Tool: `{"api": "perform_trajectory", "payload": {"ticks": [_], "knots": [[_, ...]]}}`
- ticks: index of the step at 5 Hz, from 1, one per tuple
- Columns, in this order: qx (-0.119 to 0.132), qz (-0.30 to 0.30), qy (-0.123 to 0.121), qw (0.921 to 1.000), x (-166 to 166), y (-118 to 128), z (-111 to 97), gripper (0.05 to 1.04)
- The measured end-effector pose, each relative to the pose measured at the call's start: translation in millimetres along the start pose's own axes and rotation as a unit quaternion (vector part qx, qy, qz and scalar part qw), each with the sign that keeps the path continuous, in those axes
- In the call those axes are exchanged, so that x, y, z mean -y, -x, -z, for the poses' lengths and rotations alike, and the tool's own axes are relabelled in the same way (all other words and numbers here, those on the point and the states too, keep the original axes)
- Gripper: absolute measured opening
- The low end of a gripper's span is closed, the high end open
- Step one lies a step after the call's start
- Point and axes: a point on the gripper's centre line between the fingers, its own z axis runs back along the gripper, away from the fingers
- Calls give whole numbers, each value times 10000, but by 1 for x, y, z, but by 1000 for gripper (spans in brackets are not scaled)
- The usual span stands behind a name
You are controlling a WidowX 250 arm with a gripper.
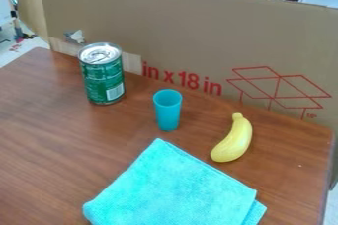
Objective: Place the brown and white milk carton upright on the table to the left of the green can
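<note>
Gripper's opening, hold and bearing to things cannot be told. Green can is seen upright, upper left; teal cup is stood near centre, between can and banana. Banana's long axis is slanted up rightward, right of centre. Folded cloth is laid on table, lower centre. One of each is counted.

A folded turquoise cloth lies near a yellow banana and upright teal cup; a green can stands farther off.
</note>
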Motion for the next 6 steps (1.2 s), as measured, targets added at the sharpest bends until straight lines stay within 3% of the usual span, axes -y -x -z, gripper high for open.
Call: {"api": "perform_trajectory", "payload": {"ticks": [3,4,5,6], "knots": [[-300,-103,37,9995,-9,-2,29,1002],[-309,-121,24,9994,-10,-4,30,1002],[-442,-148,88,9989,-13,-6,40,963],[-491,-119,127,9986,-15,-7,41,810]]}}
